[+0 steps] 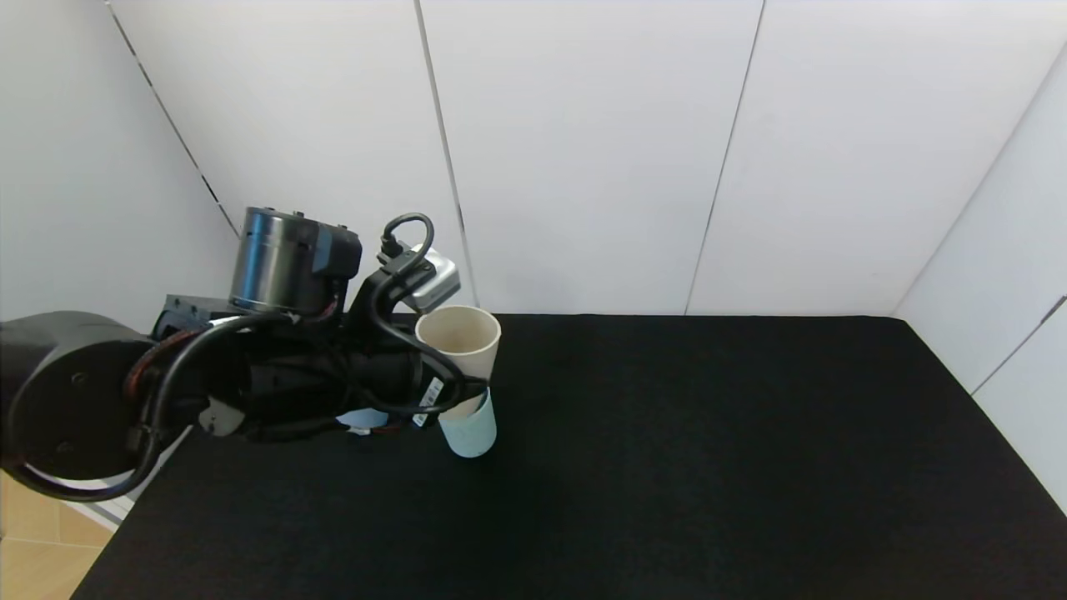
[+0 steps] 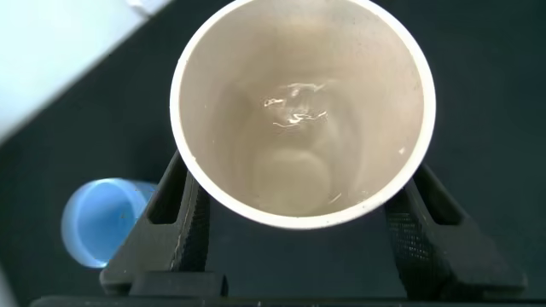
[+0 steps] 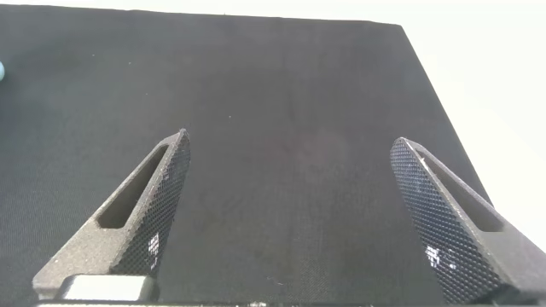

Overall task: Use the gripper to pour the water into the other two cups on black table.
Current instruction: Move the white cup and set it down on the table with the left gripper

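Above the black table (image 1: 708, 458), left gripper (image 2: 299, 223) pinches the cream cup (image 1: 460, 337), water (image 2: 294, 107) inside, over a teal cup (image 1: 471, 429); blue cup (image 2: 101, 220) beside. Right gripper (image 3: 299, 213) idle, spread. Risk: tipping fast or off-centre spills water onto cloth.

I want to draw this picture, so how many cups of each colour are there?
Cream tapered handleless cup, held by the left end effector: 1
Light blue handleless cup: 1
Pale teal handleless cup: 1
Total: 3 cups
The right end effector hangs open above the black fabric table.
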